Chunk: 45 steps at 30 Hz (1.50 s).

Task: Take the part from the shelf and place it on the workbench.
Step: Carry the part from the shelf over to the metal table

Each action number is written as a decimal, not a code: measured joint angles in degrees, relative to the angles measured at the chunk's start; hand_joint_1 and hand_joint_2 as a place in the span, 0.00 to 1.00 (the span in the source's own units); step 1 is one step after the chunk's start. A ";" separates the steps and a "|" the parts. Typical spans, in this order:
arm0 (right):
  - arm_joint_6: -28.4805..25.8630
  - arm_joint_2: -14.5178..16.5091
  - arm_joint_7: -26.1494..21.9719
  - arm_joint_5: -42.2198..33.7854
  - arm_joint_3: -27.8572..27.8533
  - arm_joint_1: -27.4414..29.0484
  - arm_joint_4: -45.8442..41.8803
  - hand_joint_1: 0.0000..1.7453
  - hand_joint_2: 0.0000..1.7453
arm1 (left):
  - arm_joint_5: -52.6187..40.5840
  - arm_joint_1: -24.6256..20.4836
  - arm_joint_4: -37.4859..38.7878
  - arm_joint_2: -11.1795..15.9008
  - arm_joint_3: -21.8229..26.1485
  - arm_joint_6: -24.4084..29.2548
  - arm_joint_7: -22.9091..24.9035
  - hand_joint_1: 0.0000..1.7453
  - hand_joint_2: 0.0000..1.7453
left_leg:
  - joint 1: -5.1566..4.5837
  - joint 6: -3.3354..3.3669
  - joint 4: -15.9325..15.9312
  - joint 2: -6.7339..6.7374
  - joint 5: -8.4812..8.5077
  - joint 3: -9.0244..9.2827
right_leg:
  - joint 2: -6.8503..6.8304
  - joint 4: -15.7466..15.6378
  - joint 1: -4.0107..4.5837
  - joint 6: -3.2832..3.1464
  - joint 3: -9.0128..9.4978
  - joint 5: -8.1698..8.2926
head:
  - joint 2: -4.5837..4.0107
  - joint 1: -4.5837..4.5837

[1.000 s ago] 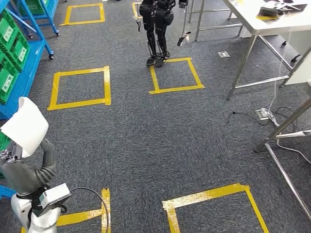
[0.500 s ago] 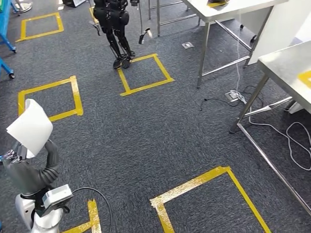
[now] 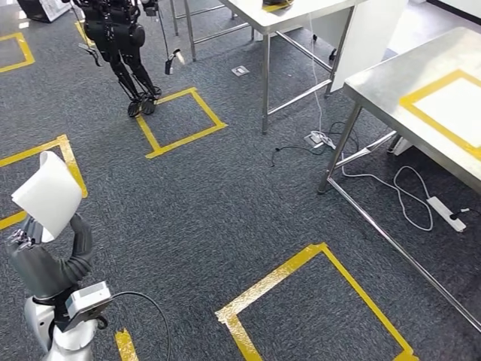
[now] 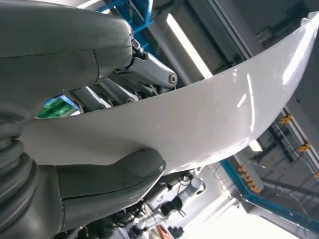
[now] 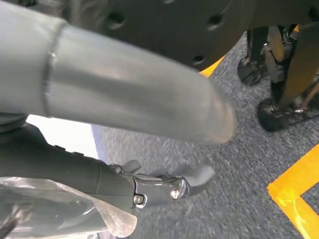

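Carry phase. The left hand (image 3: 25, 237) holds the white curved part (image 3: 49, 192) raised, fingers (image 4: 112, 179) clamped on its edge. The right hand (image 5: 161, 186) hangs empty, fingers loosely spread. The bench (image 3: 397, 94) lies well apart from the part; keep the grasp firm and the part level while approaching it.

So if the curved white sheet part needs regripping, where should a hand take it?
Probably at the edge where the left hand already pinches the curved white sheet part: thumb under, fingers over. Its thin, bowed wall suits a pinch across the edge.
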 joint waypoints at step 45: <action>0.80 0.26 0.81 2.12 -1.16 -0.17 0.00 0.00 0.00 | 0.38 -0.36 -0.93 0.07 -0.02 0.03 -0.01 1.00 1.00 | 0.33 -2.78 4.35 4.48 -3.76 -0.48 | -3.92 -6.22 -0.61 -1.51 4.99 2.86 | 0.00 -0.16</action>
